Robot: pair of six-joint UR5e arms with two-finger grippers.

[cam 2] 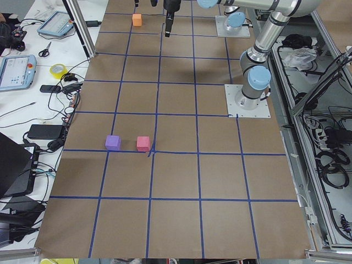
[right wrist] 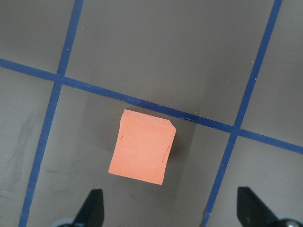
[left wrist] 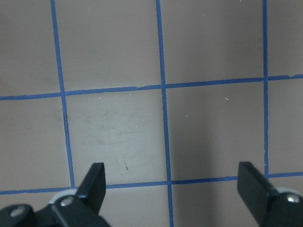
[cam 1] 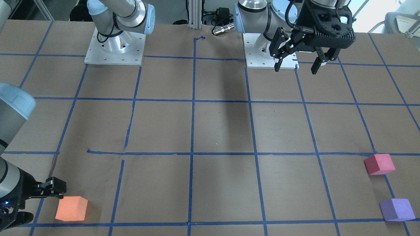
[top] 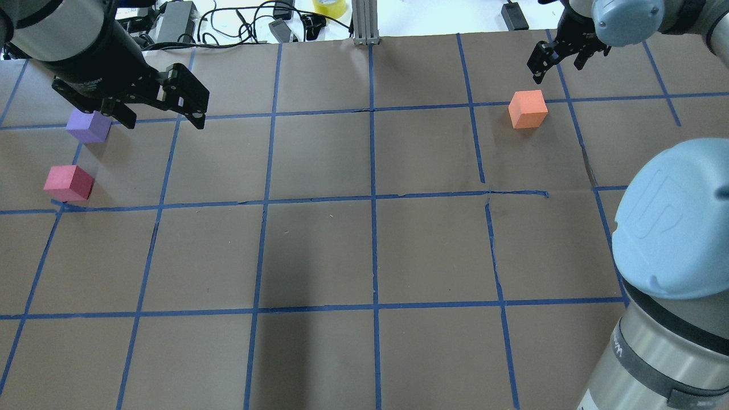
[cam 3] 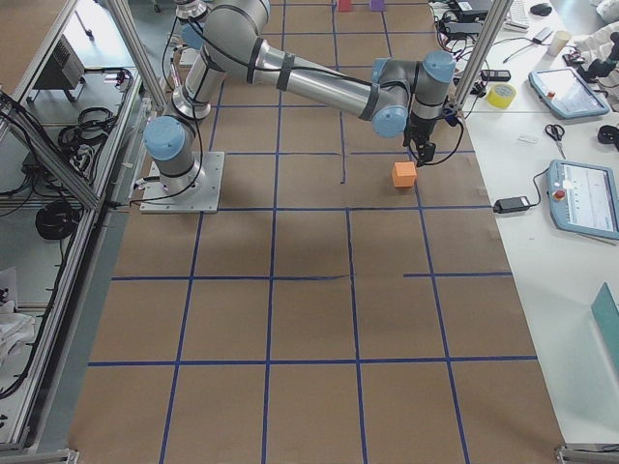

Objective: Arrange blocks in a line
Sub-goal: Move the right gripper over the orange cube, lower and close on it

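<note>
In the front-facing view, the right gripper [cam 1: 46,202] hovered well above the table near its edge with its fingers spread, just beside the orange block [cam 1: 71,208] but not around it. The left gripper [cam 1: 296,68] hung raised near its base, jaws also apart and empty. The crimson-pink block [cam 1: 379,164] and purple block [cam 1: 397,209] lay near each other on the opposite side, well apart from the orange one. The overhead view confirmed the layout: the right arm was the nearer to the orange block and the left arm the nearer to the other two. In the side views the jaws were too small to judge. The left wrist view showed wide-spread fingers over bare grid. In the right wrist view, the orange block lay ahead of the fingertips, offset toward the view's left finger and slightly rotated against the finger line. A grasp would probably require an advance and a small sideways correction.
</note>
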